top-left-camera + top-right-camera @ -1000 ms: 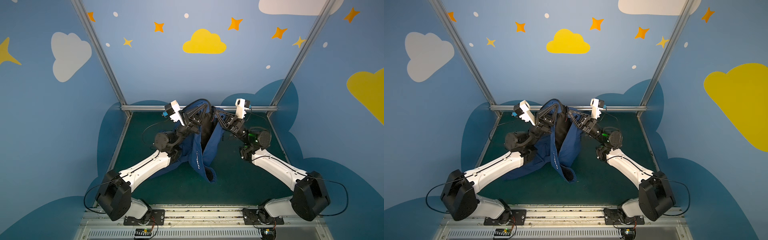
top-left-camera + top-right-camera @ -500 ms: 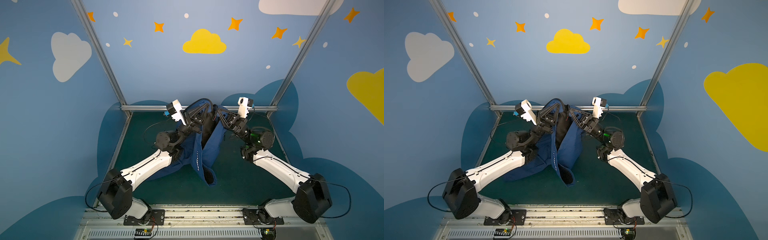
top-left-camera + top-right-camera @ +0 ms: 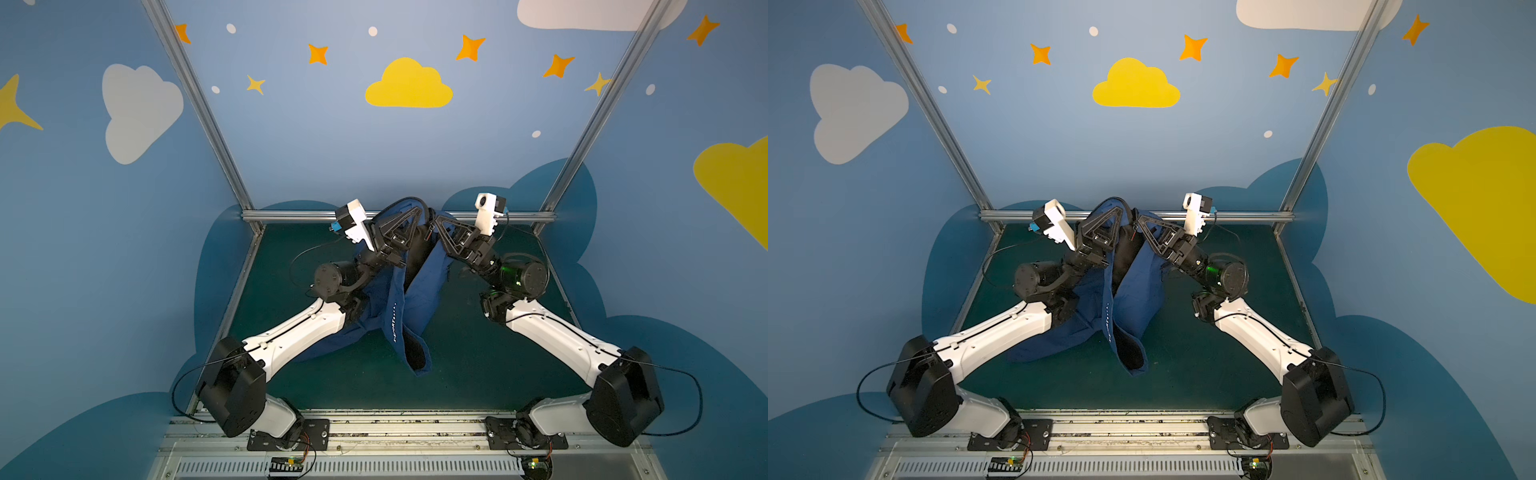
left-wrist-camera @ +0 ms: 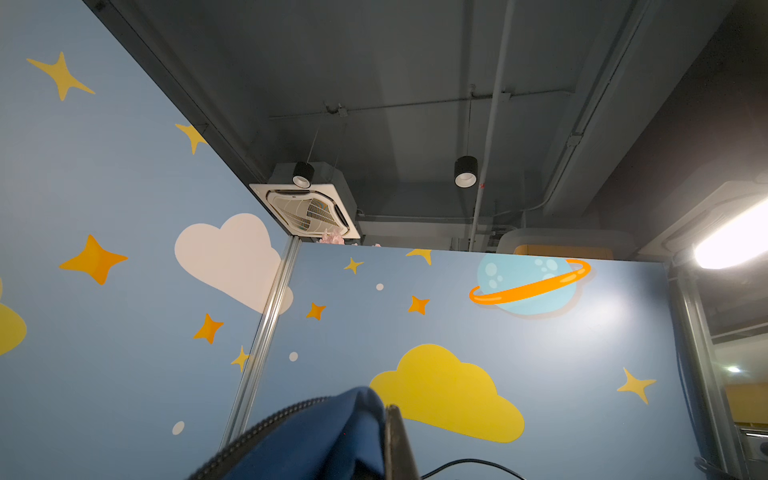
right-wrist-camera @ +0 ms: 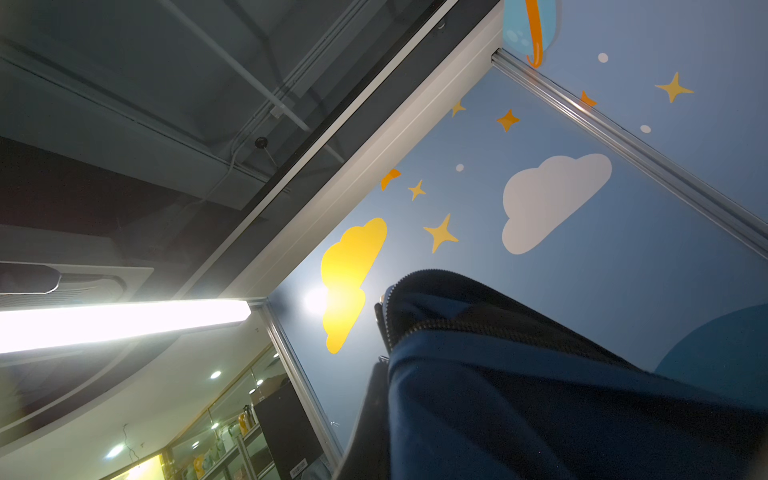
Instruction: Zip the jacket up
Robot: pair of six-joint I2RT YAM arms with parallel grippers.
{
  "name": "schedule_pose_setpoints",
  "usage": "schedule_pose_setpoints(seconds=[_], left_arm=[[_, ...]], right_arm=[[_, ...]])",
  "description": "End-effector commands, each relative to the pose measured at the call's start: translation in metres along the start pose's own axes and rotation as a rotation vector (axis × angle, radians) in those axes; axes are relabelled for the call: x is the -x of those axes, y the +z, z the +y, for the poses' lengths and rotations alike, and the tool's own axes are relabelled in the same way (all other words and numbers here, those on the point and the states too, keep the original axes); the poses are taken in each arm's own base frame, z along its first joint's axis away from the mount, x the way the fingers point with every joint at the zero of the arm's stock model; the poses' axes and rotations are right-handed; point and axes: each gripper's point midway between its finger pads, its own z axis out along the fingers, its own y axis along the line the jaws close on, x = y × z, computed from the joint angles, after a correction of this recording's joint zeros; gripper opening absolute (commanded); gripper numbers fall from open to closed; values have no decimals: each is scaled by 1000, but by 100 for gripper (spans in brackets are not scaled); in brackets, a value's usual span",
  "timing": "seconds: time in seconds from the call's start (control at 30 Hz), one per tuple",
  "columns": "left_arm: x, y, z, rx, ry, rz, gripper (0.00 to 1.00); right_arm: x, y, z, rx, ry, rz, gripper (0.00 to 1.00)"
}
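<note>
The navy blue jacket (image 3: 419, 291) (image 3: 1138, 291) hangs unzipped from both raised grippers near the back rail. Black lining shows between its front panels. Its lower part, with small white lettering (image 3: 392, 320), lies on the green table (image 3: 478, 353). My left gripper (image 3: 420, 208) (image 3: 1119, 206) is shut on one top edge. My right gripper (image 3: 436, 221) (image 3: 1138, 223) is shut on the other, about two fingers' width away. In the left wrist view, blue cloth (image 4: 316, 444) with zipper teeth (image 4: 266, 428) presses against a finger (image 4: 397, 440). The right wrist view shows cloth (image 5: 519, 407) and zipper (image 5: 478, 326) beside a finger (image 5: 370, 415).
A metal rail (image 3: 291, 216) runs along the table's back edge just behind the grippers, with slanted frame posts (image 3: 199, 108) at both back corners. Blue decorated walls enclose three sides. A sleeve (image 3: 332, 345) lies under the left arm.
The two grippers have stayed about as far apart at the top. The jacket's hanging lower fold has sagged a little toward the front. Both grips are unchanged.
</note>
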Motion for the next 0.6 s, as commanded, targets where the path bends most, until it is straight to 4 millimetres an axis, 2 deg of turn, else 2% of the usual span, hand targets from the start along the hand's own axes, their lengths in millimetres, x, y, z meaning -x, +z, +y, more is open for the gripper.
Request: schedule_pose_setpoints(seconds=[0.0, 0.57], left_arm=[[21, 7, -18, -63, 34, -62, 3], [18, 10, -19, -70, 16, -62, 3]], right_arm=[[7, 7, 41, 110, -64, -12, 0], [8, 5, 37, 100, -61, -22, 0]])
